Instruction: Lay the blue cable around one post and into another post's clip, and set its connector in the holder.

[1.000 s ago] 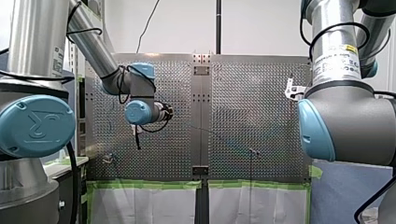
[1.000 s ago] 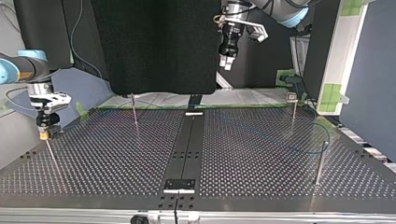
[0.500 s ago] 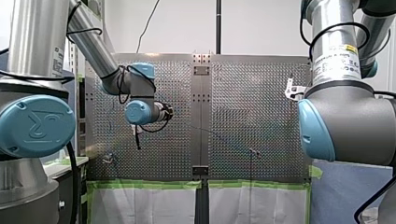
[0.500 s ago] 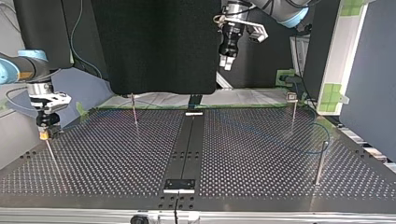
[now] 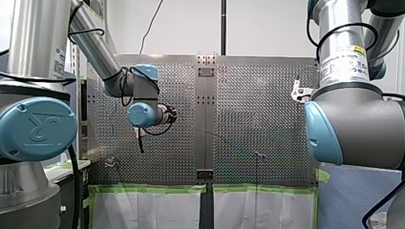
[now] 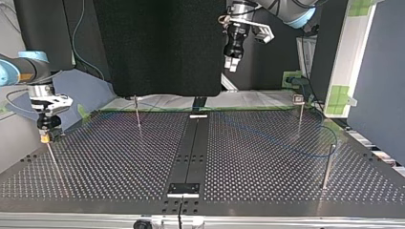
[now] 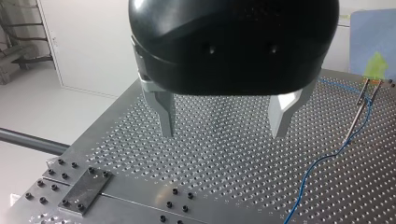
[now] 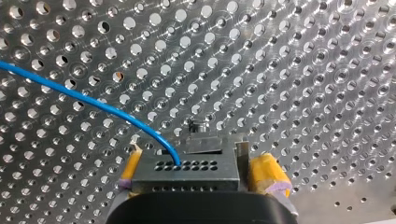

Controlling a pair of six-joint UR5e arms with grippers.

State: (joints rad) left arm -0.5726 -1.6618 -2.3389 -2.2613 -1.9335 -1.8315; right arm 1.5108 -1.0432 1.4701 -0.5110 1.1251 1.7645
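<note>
My right tool [image 8: 198, 177] grips the connector [image 8: 187, 171] directly above the counter [image 8: 303, 70]. The blue cable [image 8: 93, 100] curves away from the connector. My left tool [image 7: 223, 134], open and empty, hangs well apart from it.

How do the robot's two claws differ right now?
My left gripper has metal jaws, spread and empty; my right gripper has yellow-padded jaws clamped on the connector of the blue cable. The left hangs high above the table; the right sits low near it. Both have two jaws.
</note>
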